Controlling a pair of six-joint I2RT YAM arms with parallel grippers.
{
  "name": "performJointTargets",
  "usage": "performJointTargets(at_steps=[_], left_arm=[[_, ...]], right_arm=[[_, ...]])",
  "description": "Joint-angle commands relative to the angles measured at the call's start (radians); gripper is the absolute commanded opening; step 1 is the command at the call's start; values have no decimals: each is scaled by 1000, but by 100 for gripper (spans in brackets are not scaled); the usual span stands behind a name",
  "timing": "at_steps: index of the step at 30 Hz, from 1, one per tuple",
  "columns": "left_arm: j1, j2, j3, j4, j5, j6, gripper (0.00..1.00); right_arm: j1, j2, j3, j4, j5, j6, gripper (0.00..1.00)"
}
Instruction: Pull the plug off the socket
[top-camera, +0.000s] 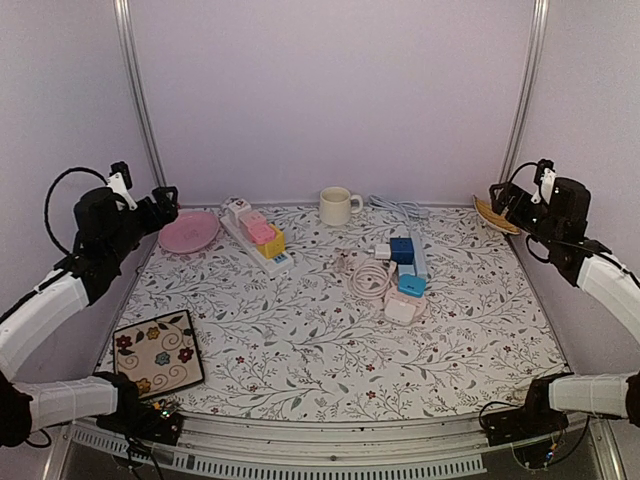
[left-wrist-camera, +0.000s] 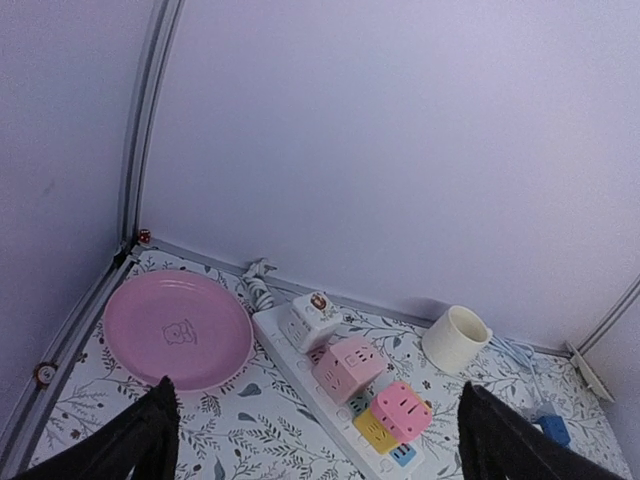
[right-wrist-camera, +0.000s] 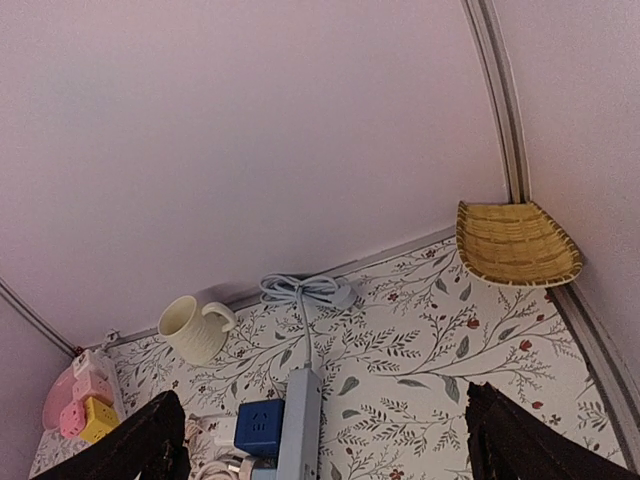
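Floral bench (top-camera: 300, 340), pale walls: blue plug (top-camera: 402, 250) sits in the power strip (top-camera: 421, 262) right of centre, likely rigid, light (probably seated tight); pinch its flat sides. Left tool (top-camera: 163, 203) and right tool (top-camera: 498, 196) hang wide, empty.

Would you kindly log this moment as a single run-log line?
phase: both arms moving, pre-reach | left fingers: open | right fingers: open | pink plug: seated in white strip
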Motion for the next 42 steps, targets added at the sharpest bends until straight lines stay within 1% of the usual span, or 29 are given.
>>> performJointTargets(at_steps=[1,4,7,10,13,17,19,21,26,30,36,42], left_arm=[[6,2,-42,-32,30,-101,97],[-4,19,-58,-39,96,-112,97],[-52,42,-91,-41,135,-125,97],[-146,68,-128,-34,114,-116,97],[-232,89,-153,-28,87,-114,97],[-316,109,-176,-24,79,-105,97],[-353,126,-182,-22,76,-82,97],[-385,146,-190,-14,77,-61,97],[-417,145,-239,42,87,-20,97],[-420,120,-296,98,68,-10,97],[-421,115,-336,143,45,4,97],[-422,107,-376,199,37,13,97]], right_arm=[[-3,23,-21,-64,-112,71,99],[20,71,-44,-68,-139,63,99],[98,113,-63,-69,-101,64,99],[209,169,-75,-68,-36,66,99],[279,236,-86,-47,-28,88,99],[376,342,-50,-70,27,90,99],[397,393,-36,-77,50,89,99],[397,442,-38,-55,32,94,99],[401,539,-35,5,-67,95,99],[414,585,-40,47,-101,106,99],[469,627,-33,76,-100,124,99],[594,627,-28,75,-57,196,99]])
